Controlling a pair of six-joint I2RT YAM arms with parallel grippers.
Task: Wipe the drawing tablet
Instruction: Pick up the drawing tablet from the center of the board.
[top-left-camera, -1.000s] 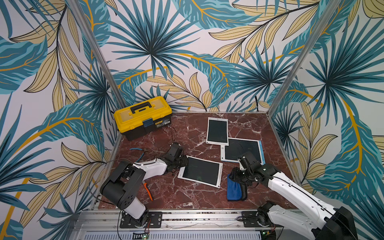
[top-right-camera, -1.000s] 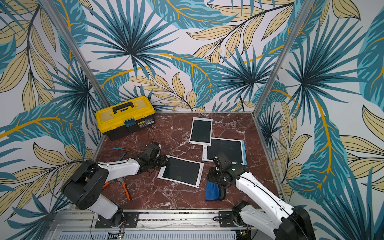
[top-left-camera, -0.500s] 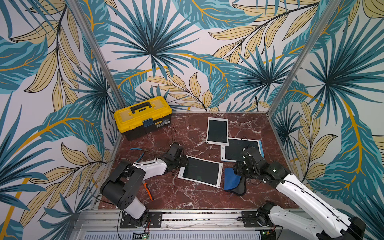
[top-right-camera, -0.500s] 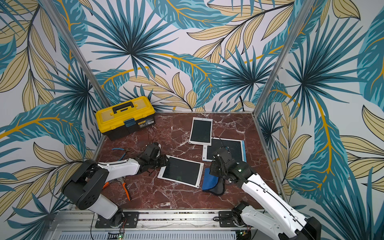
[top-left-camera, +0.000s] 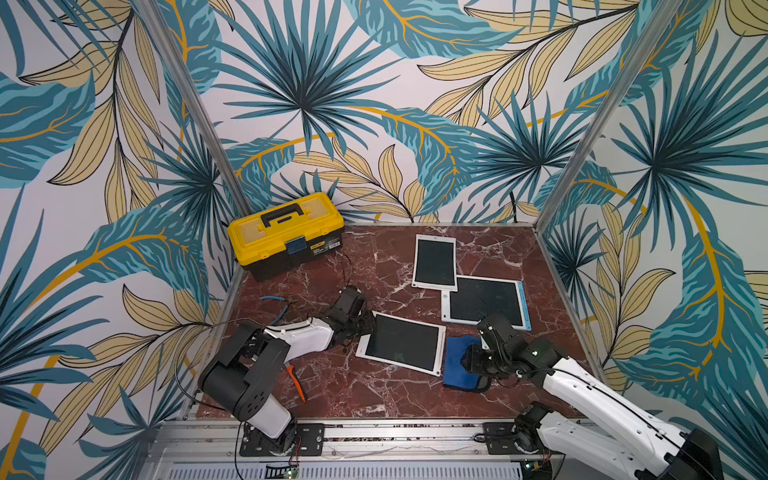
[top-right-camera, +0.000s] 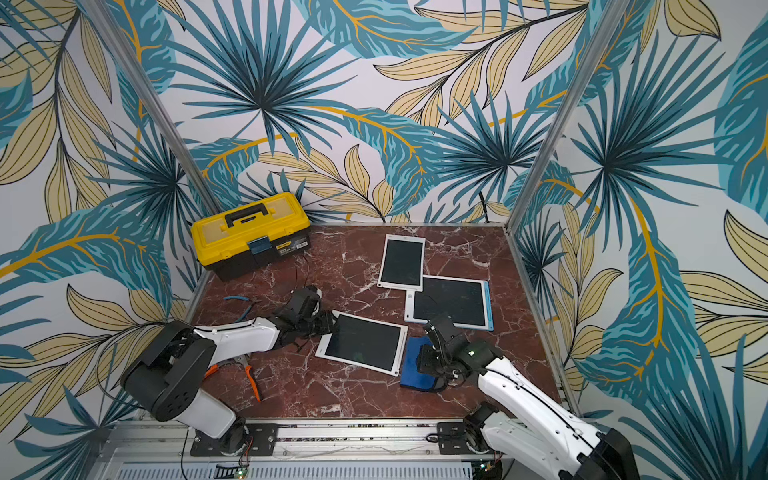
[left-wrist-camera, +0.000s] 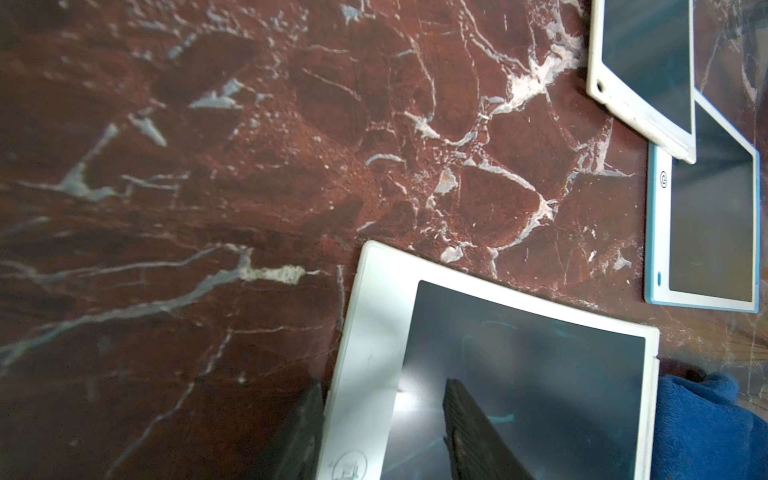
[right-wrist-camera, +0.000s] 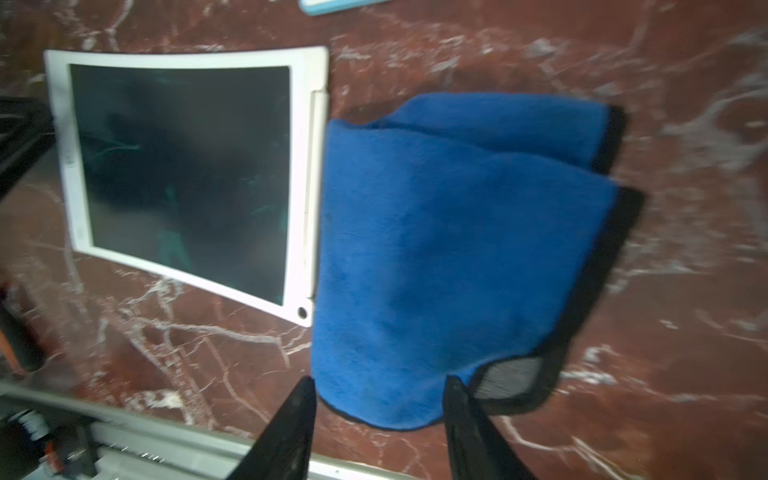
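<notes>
Since a second ago, the blue cloth (top-left-camera: 459, 360), under my part-open right jaws, has shifted closer to the tablet (top-left-camera: 401, 343); my left jaws pinch its edge on the marble counter (top-left-camera: 357, 395).

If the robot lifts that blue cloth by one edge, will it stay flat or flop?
The blue cloth would probably flop and hang: it already lies folded in soft rounded layers. Its fuzzy surface suggests it is light and unlikely to slip from the right end effector, whose fingers straddle its near edge. It looks hard to damage.
</notes>
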